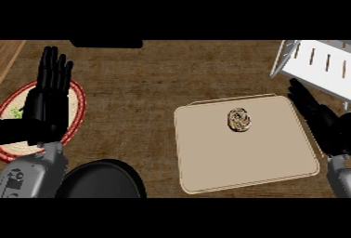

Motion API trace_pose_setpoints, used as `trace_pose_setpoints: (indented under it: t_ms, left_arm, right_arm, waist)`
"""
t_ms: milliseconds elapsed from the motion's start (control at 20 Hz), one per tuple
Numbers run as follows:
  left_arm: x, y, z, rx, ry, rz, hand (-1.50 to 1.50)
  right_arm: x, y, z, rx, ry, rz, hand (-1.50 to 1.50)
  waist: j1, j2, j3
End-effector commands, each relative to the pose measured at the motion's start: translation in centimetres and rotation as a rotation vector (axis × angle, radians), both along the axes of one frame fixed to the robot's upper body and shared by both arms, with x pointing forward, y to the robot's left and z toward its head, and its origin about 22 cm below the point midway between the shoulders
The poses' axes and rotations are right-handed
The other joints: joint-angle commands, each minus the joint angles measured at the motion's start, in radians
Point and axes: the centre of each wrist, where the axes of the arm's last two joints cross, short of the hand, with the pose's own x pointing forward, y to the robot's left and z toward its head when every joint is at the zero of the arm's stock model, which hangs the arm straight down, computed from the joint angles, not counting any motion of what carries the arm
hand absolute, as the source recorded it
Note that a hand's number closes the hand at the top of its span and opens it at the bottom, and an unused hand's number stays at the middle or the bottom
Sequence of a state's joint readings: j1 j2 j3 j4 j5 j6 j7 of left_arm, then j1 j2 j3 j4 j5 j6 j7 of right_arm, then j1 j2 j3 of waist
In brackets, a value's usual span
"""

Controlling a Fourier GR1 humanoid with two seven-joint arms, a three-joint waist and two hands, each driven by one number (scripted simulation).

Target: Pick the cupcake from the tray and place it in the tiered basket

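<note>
You see the cupcake (238, 119) sitting on the beige tray (240, 158), in the tray's far half and about midway between its left and right sides. Nothing touches it. The tray lies flat on the wooden bench (158, 79), right of the middle and turned slightly askew to the bench's edges.

Your right robot hand (322, 118) is by the bench's right edge, just beside the tray's far right corner. Its fingers are straight and a little spread, pointing toward the far edge, and it holds nothing. It is well apart from the cupcake, with a stretch of bare tray between them.

The white tiered basket (322, 65) stands at the bench's far right corner, just beyond the right robot hand's fingertips. Only part of it shows, with slotted walls; you cannot tell which tier is which from here.

Your left robot hand (47, 104) is by the bench's left edge, fingers straight and close together, pointing toward the far edge, empty. It is above a round plate with a red rim (80, 104) and hides much of it.

A black round dish (103, 179) lies at the near edge, left of the tray and apart from it, just beside the left forearm.
</note>
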State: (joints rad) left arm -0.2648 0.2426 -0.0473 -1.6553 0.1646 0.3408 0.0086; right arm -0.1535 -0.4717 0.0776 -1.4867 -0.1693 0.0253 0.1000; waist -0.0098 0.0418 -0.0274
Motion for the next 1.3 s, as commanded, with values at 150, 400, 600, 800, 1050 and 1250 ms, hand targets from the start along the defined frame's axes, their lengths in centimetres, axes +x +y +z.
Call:
trace_pose_setpoints:
  t_ms: [150,400,600,800,1050,1250]
  left_arm:
    - [-0.2,3.4,-3.4,0.256,0.194,0.031,0.0]
    - [-2.4,5.2,-6.6,0.348,0.332,0.008,0.0]
    - [-1.1,7.4,-5.5,0.38,0.344,0.043,0.0]
    - [-1.5,6.9,-6.7,0.377,0.353,0.038,0.0]
    - [-0.8,5.3,-6.5,0.376,0.343,0.017,0.0]
    - [-0.7,5.6,-5.2,0.376,0.341,0.015,0.0]
  right_arm:
    - [3.1,1.7,0.6,0.295,-0.061,0.153,1.5]
    - [1.5,-3.7,-2.5,-0.032,0.058,-0.32,-1.5]
    - [2.4,-3.7,-3.2,0.099,0.007,-0.304,-1.5]
    - [2.7,-6.3,2.2,-0.05,0.004,-0.193,-1.5]
    - [4.5,-6.5,6.6,-0.342,0.165,0.067,-1.5]
    - [5.5,-4.6,10.0,-0.479,0.239,0.186,-1.5]
  waist:
    - [0.027,-0.029,0.031]
    - [0.033,-0.021,0.024]
    - [0.012,-0.04,0.028]
    - [0.007,-0.043,0.027]
    - [0.026,-0.037,0.025]
    - [0.028,-0.043,0.026]
